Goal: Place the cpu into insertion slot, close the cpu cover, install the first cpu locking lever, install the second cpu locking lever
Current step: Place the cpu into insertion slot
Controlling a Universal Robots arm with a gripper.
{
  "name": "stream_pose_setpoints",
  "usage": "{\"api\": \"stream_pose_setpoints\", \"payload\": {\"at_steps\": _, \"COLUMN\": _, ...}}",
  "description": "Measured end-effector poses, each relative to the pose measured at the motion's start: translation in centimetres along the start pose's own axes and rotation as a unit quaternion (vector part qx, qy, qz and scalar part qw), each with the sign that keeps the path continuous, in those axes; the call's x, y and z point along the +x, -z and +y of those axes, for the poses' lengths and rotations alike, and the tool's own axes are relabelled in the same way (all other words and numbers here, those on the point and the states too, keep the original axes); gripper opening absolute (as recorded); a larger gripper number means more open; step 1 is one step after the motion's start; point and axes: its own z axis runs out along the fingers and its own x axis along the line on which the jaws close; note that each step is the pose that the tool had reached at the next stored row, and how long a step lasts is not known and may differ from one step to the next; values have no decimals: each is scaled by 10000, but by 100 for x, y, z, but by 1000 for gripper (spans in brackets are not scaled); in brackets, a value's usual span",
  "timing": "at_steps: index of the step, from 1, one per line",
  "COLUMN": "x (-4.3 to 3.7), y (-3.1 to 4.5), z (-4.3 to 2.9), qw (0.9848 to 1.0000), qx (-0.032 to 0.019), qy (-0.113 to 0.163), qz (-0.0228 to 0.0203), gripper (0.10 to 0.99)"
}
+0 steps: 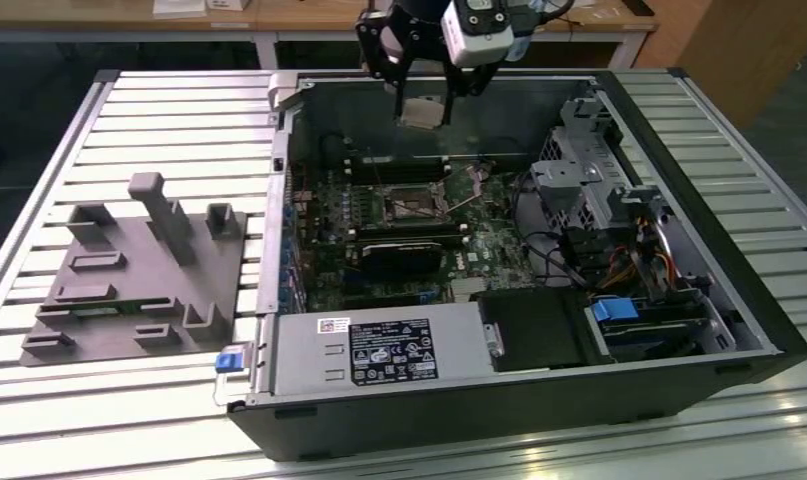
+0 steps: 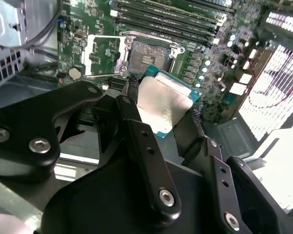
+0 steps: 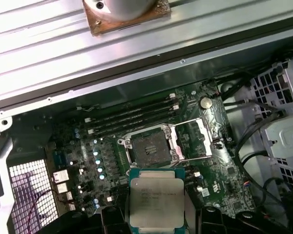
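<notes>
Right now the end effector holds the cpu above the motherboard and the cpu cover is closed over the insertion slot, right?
No: the cpu cover is swung open beside the empty insertion slot, as the first wrist view shows. The end effector does hold the cpu above the motherboard.

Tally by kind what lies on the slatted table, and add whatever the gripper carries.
Computer case: 1, lying open
Grey fixture: 1, beside the case on the exterior view's left
cpu: 1, clamped in the gripper above the motherboard's open socket
Total: 3
</notes>
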Motion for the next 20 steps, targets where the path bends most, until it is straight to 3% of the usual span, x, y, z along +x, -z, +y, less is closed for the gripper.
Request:
{"api": "stream_pose_setpoints", "payload": {"at_steps": 3, "x": 0, "y": -5, "z": 0, "qw": 9997, "qx": -5, "qy": -251, "qz": -22, "gripper": 537}}
{"api": "stream_pose_setpoints", "payload": {"at_steps": 4, "x": 0, "y": -9, "z": -1, "qw": 9987, "qx": -10, "qy": -503, "qz": -44, "gripper": 537}}
{"api": "stream_pose_setpoints", "payload": {"at_steps": 8, "x": 1, "y": -14, "z": -1, "qw": 9969, "qx": -15, "qy": -789, "qz": -70, "gripper": 537}}
{"api": "stream_pose_setpoints", "payload": {"at_steps": 20, "x": 24, "y": -33, "z": -2, "qw": 9947, "qx": -20, "qy": -1027, "qz": -91, "gripper": 537}}
